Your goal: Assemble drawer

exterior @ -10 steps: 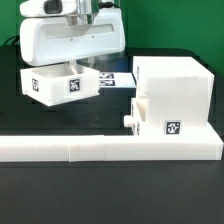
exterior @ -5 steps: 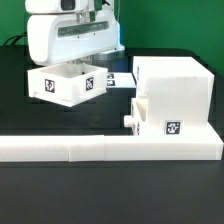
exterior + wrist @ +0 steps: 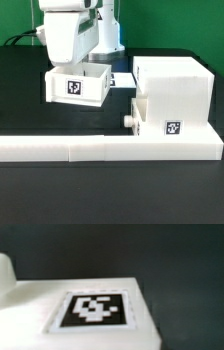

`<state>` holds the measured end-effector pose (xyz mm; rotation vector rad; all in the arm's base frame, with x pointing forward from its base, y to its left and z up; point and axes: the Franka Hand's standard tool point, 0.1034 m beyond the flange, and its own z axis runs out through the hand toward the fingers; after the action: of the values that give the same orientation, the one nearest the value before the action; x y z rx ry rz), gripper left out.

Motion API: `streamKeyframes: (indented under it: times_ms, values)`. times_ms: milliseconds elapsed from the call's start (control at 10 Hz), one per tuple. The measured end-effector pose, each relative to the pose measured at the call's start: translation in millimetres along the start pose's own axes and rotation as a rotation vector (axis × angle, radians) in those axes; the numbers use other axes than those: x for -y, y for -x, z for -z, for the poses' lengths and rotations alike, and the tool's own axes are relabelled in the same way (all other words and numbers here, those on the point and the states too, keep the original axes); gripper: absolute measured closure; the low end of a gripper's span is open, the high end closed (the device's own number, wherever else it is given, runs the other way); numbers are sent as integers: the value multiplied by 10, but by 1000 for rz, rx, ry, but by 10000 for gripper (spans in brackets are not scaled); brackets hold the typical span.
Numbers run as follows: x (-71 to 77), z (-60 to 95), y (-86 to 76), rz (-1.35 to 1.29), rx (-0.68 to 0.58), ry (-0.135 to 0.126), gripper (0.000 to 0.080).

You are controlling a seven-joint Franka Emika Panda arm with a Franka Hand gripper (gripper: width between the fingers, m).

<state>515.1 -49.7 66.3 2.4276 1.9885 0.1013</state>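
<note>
In the exterior view my gripper [image 3: 76,64] reaches down from above and is shut on the rim of a small white tray [image 3: 78,90] with a square tag on its front. It holds the tray just above the black table, to the exterior view's left of the tall white housing [image 3: 178,80]. A second tray [image 3: 152,116] with a round knob [image 3: 128,119] sits partly pushed into the housing's lower front. The wrist view shows a white tagged face [image 3: 95,308] close up. My fingertips are hidden.
A long low white L-shaped wall [image 3: 100,149] runs along the front, with the housing standing against it. The marker board [image 3: 121,77] lies flat behind, between the held tray and the housing. Black cables lie at the back left.
The gripper and the held tray have turned, so the tray's tagged face now points squarely at the camera.
</note>
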Motion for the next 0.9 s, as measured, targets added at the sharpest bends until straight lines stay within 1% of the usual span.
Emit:
streamKeyframes:
  times_ms: [300, 400, 500, 600, 700, 800, 900]
  values:
    - [-2, -1, -5, -3, 0, -5, 757]
    - [-78, 34, -61, 7, 2, -27, 757]
    - [-184, 53, -114, 15, -1, -34, 757]
    - [-264, 45, -158, 22, -5, -45, 757]
    - [-313, 25, -155, 30, -8, -43, 757]
    - [-291, 16, -142, 27, -6, -55, 757]
    - [-287, 12, -142, 27, -6, -55, 757]
